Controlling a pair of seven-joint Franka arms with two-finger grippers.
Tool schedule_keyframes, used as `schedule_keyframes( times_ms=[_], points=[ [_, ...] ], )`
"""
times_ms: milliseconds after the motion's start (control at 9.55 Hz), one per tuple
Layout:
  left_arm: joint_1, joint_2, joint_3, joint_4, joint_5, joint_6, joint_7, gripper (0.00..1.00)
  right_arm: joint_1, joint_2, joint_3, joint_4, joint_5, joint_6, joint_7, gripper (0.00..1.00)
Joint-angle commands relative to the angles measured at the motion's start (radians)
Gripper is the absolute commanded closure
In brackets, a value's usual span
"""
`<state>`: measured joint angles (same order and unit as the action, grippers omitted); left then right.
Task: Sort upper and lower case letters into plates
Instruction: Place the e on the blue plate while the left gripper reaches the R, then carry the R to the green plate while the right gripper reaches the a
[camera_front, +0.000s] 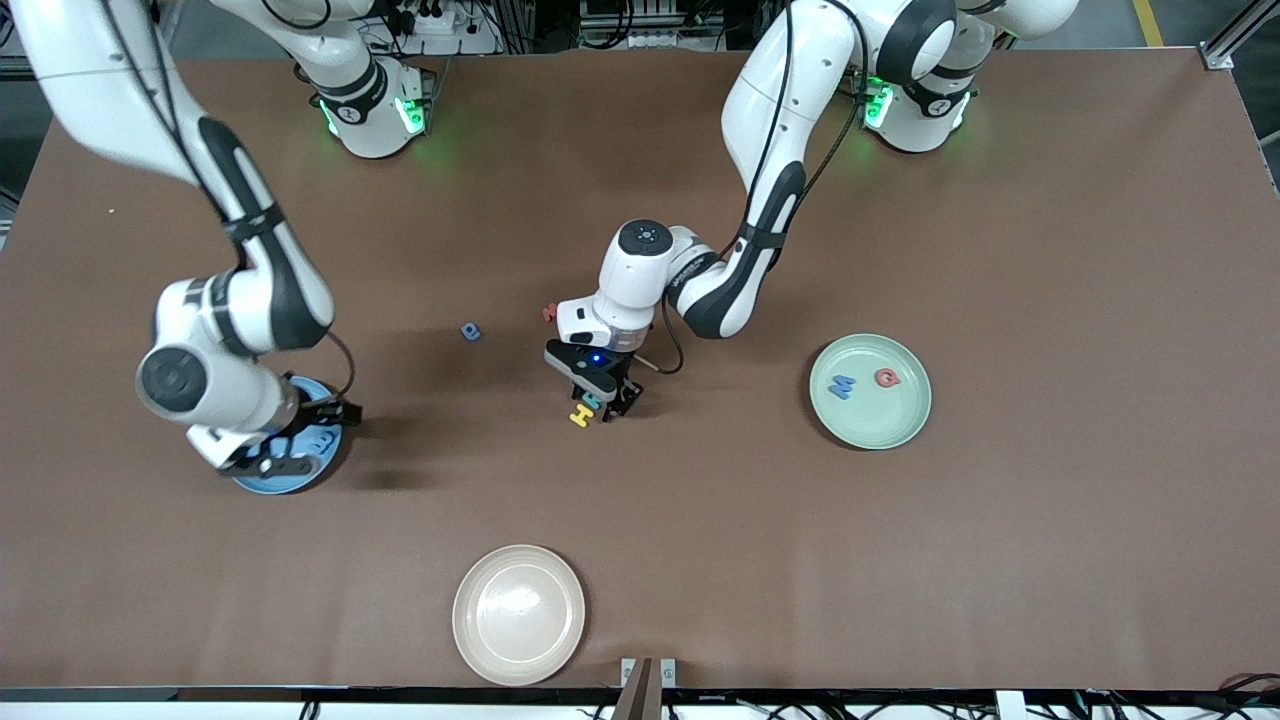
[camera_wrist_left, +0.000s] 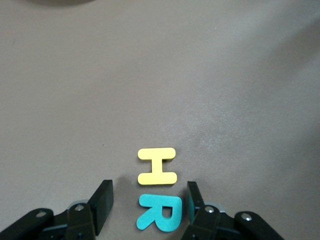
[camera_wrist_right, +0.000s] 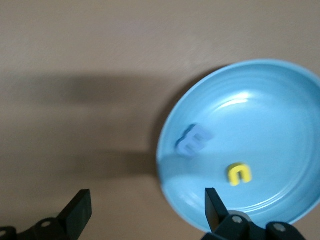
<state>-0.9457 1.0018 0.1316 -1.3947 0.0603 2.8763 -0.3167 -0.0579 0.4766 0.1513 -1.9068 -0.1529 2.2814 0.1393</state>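
Observation:
My left gripper (camera_front: 601, 406) is low over the table's middle, its jaws open around a teal R (camera_wrist_left: 161, 214). One finger (camera_wrist_left: 194, 199) is at the R's edge and the other stands clear. A yellow H (camera_wrist_left: 157, 166) lies just past the R. My right gripper (camera_wrist_right: 146, 212) hangs open and empty over the rim of the blue plate (camera_wrist_right: 280, 130), which holds a blurred blue letter (camera_wrist_right: 194, 140) and a yellow u (camera_wrist_right: 239, 173). The mint plate (camera_front: 870, 437) holds a blue M (camera_front: 843, 386) and a red Q (camera_front: 886, 377).
A small blue letter (camera_front: 471, 332) lies on the table between the two arms. A red letter (camera_front: 549, 313) peeks out beside the left arm's hand. A cream plate (camera_front: 518, 614) sits near the table's edge closest to the front camera.

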Motion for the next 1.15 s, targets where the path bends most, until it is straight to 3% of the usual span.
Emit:
schedule_keyframes(
  times_ms=[0, 314, 524, 733, 1047],
  points=[
    [-0.013, -0.019, 0.016, -0.018, 0.027, -0.019, -0.03, 0.46, 0.036, -0.096, 0.002, -0.164, 0.018, 0.061, 0.013, 0.0],
    [-0.015, -0.017, 0.011, -0.024, 0.027, -0.019, -0.032, 0.52, 0.183, -0.087, 0.002, -0.178, 0.018, 0.026, 0.04, 0.0],
    [-0.012, -0.017, 0.011, -0.023, 0.026, -0.019, -0.032, 0.67, 0.191, -0.085, 0.004, -0.193, 0.018, 0.023, 0.025, 0.0],
    [0.007, -0.031, 0.009, -0.024, 0.026, -0.038, -0.025, 0.84, 0.194, -0.096, 0.043, -0.21, 0.018, 0.026, 0.025, 0.0],
    [0.028, -0.119, 0.008, -0.023, 0.026, -0.248, -0.001, 1.0, 0.191, -0.128, 0.074, -0.288, 0.018, 0.111, -0.01, 0.0]
  ],
)
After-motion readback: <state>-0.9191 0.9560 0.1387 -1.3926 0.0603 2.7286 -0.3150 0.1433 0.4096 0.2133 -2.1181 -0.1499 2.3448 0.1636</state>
